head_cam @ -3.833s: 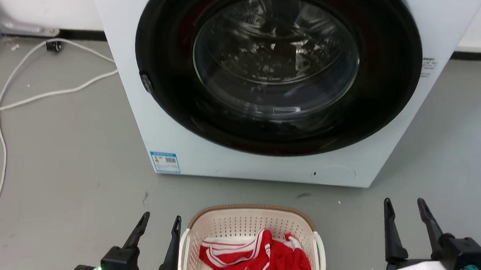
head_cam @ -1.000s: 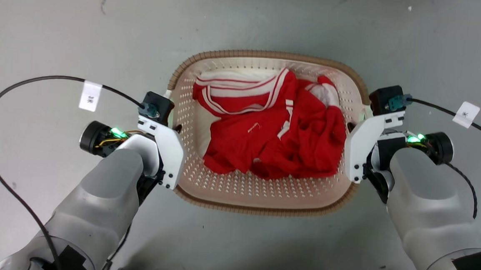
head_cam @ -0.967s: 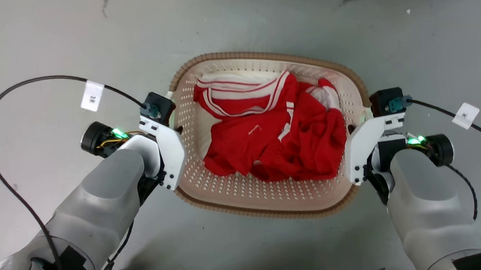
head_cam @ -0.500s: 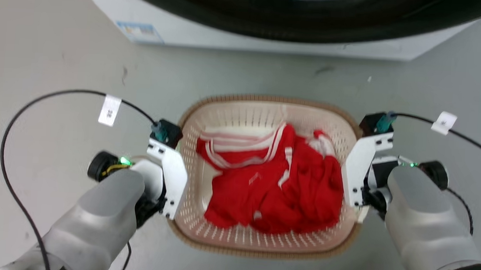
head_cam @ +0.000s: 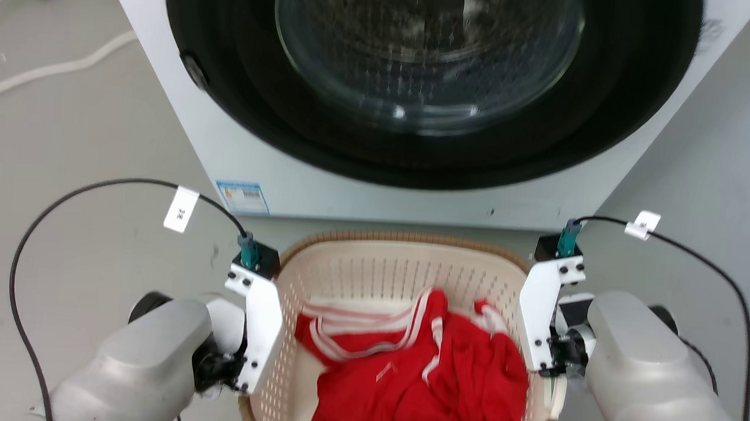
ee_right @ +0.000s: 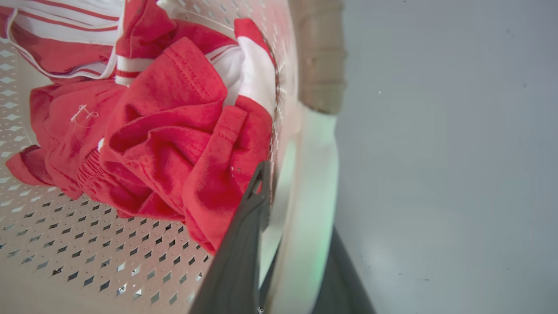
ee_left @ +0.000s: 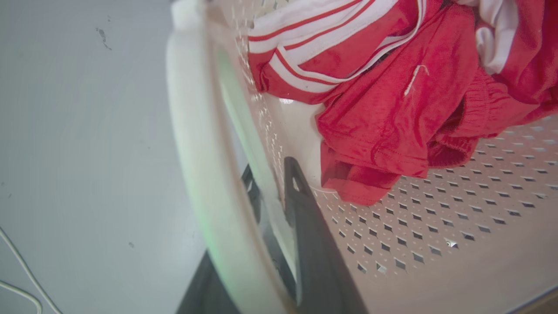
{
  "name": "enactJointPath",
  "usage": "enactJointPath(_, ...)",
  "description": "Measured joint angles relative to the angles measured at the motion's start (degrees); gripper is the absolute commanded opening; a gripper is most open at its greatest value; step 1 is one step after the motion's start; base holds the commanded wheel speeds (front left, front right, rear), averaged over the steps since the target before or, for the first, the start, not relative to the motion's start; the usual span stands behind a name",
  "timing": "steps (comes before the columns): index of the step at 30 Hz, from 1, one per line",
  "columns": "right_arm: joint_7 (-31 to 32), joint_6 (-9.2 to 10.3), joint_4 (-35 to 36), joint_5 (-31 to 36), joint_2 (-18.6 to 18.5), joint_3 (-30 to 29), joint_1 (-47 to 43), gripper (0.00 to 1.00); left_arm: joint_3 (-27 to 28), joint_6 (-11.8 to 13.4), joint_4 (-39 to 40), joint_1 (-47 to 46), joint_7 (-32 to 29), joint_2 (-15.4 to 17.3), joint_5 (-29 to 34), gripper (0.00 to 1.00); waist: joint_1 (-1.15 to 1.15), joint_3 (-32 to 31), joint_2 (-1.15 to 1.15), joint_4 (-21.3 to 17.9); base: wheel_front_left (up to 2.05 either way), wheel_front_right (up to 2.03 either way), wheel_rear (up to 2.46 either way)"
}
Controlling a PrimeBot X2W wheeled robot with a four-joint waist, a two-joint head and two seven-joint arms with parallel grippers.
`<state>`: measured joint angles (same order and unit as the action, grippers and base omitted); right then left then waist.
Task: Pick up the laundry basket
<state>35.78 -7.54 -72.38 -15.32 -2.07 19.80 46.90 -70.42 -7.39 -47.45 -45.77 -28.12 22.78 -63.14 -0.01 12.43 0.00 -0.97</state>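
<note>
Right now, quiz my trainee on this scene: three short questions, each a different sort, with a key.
1. True or false: the basket is empty.
2. How does the left gripper sit? A) both fingers inside the basket; B) one finger on each side of its wall; C) both fingers clear of it.
3. Fill in: the basket is in front of the ____.
Key: 1 false, red clothes lie in it; 2 B; 3 washer.
</note>
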Motion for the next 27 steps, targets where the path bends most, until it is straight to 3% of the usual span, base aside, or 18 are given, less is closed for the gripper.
enactJointPath(11,11.9,0.03,1.1,-6.4,0.1,4.2,-1.6,0.0,-2.1,0.0,3.8,3.0,-7.2,2.6,-3.2,0.0,-0.01,-11.1,0.0,-0.7,0.0,0.0,0.0)
enactJointPath(27,13.7,0.03,0.5,-11.0,0.1,4.5,-3.9,0.0,-2.5,0.0,3.2,4.7,-10.1,2.6,-6.3,0.0,0.0,-15.4,0.0,-1.1,0.0,0.0,0.0)
